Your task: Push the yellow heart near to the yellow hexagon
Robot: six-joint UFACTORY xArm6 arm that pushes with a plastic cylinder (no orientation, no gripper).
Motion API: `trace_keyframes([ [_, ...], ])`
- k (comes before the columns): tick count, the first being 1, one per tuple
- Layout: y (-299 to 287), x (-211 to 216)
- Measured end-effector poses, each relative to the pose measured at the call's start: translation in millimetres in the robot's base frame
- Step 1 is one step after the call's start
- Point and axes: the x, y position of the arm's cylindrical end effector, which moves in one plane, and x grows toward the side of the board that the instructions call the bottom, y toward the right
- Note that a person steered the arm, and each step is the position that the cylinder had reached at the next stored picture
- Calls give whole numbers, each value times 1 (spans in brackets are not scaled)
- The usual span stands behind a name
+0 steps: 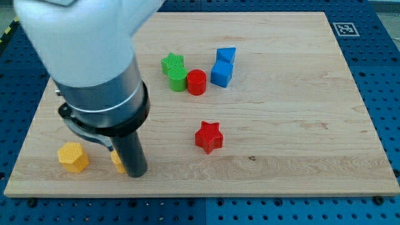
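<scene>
The yellow hexagon (pixel 74 157) lies near the view's bottom left on the wooden board (pixel 281 125). The yellow heart (pixel 117 162) is mostly hidden behind the dark rod; only a small yellow edge shows just left of the rod. My tip (pixel 137 173) rests on the board right against the heart's right side. The heart sits a short gap to the right of the hexagon.
A red star (pixel 208 137) lies right of the tip. Further up are a green star (pixel 172 63), a green cylinder (pixel 178 79), a red cylinder (pixel 196 82) and two blue blocks (pixel 225 55) (pixel 221 73). The arm's large body covers the board's upper left.
</scene>
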Motion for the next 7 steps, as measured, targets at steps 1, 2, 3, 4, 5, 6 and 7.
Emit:
trace_keyframes([
  [1,-15,0],
  [2,-32,0],
  [3,-44,0],
  [4,-46,-4],
  [5,-45,-4],
  [6,-1,-2],
  [7,17,1],
])
